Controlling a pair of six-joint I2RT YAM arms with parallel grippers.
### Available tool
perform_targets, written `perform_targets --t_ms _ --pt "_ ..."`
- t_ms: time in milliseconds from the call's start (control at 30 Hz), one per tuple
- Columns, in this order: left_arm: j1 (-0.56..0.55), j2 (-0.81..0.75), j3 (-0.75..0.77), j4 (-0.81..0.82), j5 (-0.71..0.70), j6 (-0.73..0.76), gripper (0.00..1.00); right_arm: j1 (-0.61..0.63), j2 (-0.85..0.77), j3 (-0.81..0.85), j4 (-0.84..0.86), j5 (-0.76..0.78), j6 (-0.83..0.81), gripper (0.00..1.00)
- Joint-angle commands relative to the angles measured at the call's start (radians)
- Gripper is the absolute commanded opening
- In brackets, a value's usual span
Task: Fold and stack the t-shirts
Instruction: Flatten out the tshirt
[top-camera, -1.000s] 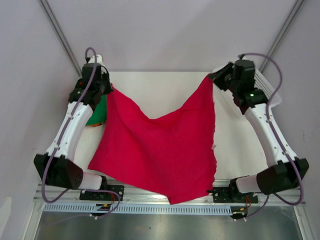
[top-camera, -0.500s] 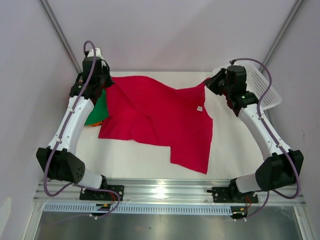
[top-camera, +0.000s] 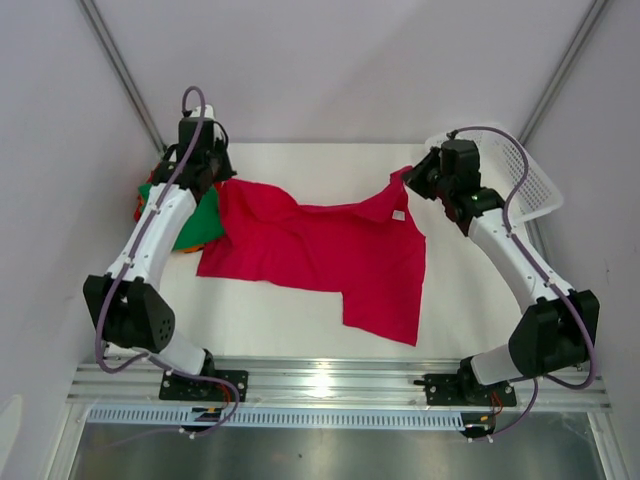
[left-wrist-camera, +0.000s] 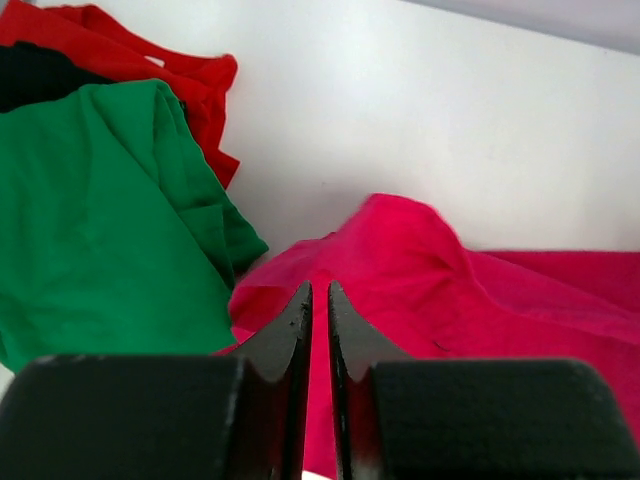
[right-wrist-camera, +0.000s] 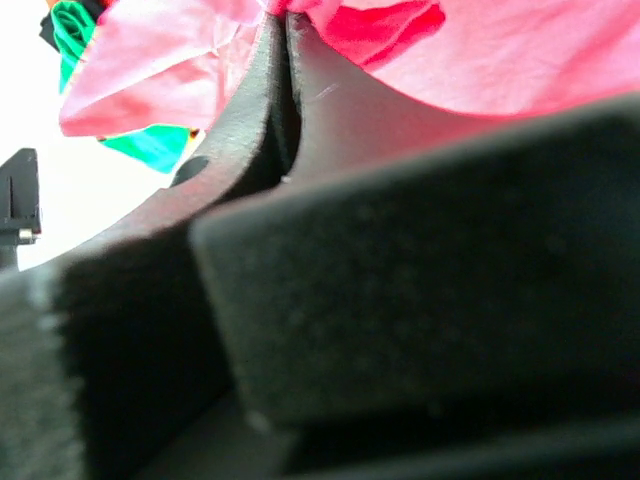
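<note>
The crimson-red t-shirt (top-camera: 320, 250) lies spread across the middle of the table, its white neck tag (top-camera: 398, 215) near the far right. My left gripper (top-camera: 222, 183) has let go of its far left corner, and the cloth shows between the nearly closed fingers in the left wrist view (left-wrist-camera: 320, 292). My right gripper (top-camera: 405, 181) is shut on the far right corner, which is lifted a little; the cloth (right-wrist-camera: 500, 50) hangs over the fingertips (right-wrist-camera: 283, 25). A green t-shirt (top-camera: 200, 222) and a red one (left-wrist-camera: 130, 60) lie crumpled at the far left.
A white mesh basket (top-camera: 515, 170) stands tilted at the far right, behind my right arm. The pile of green (left-wrist-camera: 100, 220) and red cloth sits just left of my left gripper. The table's near edge meets a metal rail (top-camera: 330, 385).
The crimson shirt was hanging spread between both raised grippers. Both grippers have come down and inward, and the shirt now lies on the table, still held only at its far right corner.
</note>
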Motion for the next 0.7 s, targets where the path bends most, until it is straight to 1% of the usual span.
perform_targets --t_ms 0,100,133,167,200,233,300,367,433,467,567,633,667 --pt "0.002 0.013 -0.005 0.005 0.035 -0.023 0.12 0.012 -0.008 -0.024 0.027 0.023 -0.014 0.00" --pt "0.002 0.071 -0.002 0.020 0.015 -0.023 0.09 0.013 0.005 -0.038 0.048 0.078 -0.020 0.00" --pt "0.002 0.105 0.092 -0.006 0.005 -0.023 0.06 0.013 0.015 -0.035 0.055 0.089 -0.028 0.00" --pt "0.002 0.195 0.137 -0.044 -0.003 -0.027 0.04 0.006 0.033 -0.029 0.064 0.094 -0.032 0.00" --pt "0.002 0.238 0.229 -0.129 -0.011 -0.039 0.03 0.001 0.077 -0.010 0.065 0.101 -0.035 0.00" --pt "0.002 0.276 0.267 -0.159 -0.012 -0.047 0.01 -0.004 0.102 -0.001 0.068 0.106 -0.039 0.00" --pt "0.002 0.356 0.358 -0.181 0.003 -0.064 0.01 -0.013 0.177 0.011 0.088 0.120 -0.032 0.00" --pt "0.001 0.382 0.383 -0.208 0.037 -0.082 0.01 -0.014 0.223 0.011 0.145 0.117 -0.035 0.00" --pt "-0.002 0.378 0.372 -0.215 0.057 -0.119 0.01 -0.011 0.285 0.013 0.177 0.109 -0.040 0.00" --pt "-0.005 0.367 0.339 -0.199 0.080 -0.125 0.01 -0.011 0.306 0.017 0.203 0.106 -0.043 0.00" --pt "-0.025 0.295 0.225 -0.137 0.103 -0.147 0.03 -0.014 0.396 0.065 0.185 0.098 -0.037 0.01" --pt "-0.050 0.242 0.147 -0.113 0.138 -0.150 0.05 -0.014 0.438 0.092 0.164 0.100 -0.011 0.14" --pt "-0.062 0.223 0.127 -0.101 0.140 -0.150 0.05 -0.013 0.452 0.090 0.170 0.100 -0.005 0.25"
